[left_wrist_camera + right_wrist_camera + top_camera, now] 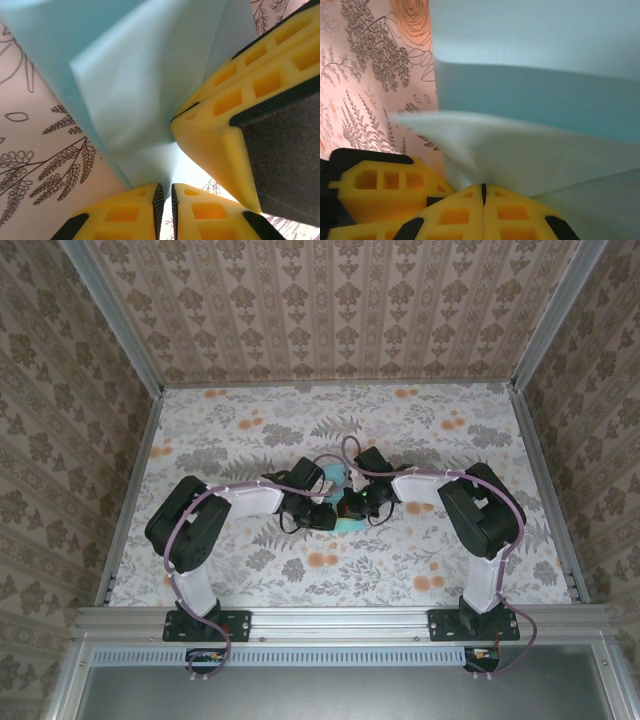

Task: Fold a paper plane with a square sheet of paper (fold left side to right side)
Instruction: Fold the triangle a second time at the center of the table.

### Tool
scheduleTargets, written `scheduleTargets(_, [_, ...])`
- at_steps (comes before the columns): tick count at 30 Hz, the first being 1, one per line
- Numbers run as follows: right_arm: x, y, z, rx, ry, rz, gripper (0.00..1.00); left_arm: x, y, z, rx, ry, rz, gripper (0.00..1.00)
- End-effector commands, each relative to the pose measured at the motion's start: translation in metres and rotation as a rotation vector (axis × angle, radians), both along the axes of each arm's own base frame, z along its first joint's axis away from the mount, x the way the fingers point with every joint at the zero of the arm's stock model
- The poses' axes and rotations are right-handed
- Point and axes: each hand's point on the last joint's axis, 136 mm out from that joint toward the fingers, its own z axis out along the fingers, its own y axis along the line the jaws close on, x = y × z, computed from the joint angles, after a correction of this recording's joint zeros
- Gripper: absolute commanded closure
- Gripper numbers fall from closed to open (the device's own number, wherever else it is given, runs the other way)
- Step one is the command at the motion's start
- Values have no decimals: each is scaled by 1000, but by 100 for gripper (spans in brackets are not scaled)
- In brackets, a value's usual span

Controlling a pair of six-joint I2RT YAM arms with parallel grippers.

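Light-blue sheet of paper (150,100): partly folded, with several layers lifted off the floral table cover (420,570). It sits between the two grippers at mid-table.

Left gripper (165,197): fingers part open with a narrow gap, and a paper edge runs down into it. It is not pinched on the sheet.

Right gripper (483,192): fingers closed flush, with a raised flap fanning out directly ahead of the tips. It is clamped on the sheet.

In the left wrist view, the right gripper sits just ahead and to the right of the left fingertips.

Judgement: mid-fold, with a flap held up, ready to be laid across.

To do it well:
- Close the left gripper on the sheet before moving both pinches together so the thin paper neither tears nor buckles.
- Line the edges up before pressing.
- Release only once the flap lies flat.
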Motion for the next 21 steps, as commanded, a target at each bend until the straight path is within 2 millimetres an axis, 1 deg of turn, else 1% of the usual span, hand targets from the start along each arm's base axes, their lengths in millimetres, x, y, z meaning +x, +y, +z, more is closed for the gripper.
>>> scheduleTargets(1, [-3, -8, -10, -66, 15, 20, 100, -18, 30, -27, 157, 56, -3, 83])
scheduleTargets(10, [6, -25, -18, -124, 7, 13, 99, -19, 31, -30, 164, 61, -5, 83])
scheduleTargets(21, [28, -38, -13, -151, -14, 0, 99, -22, 34, -34, 177, 71, -8, 83])
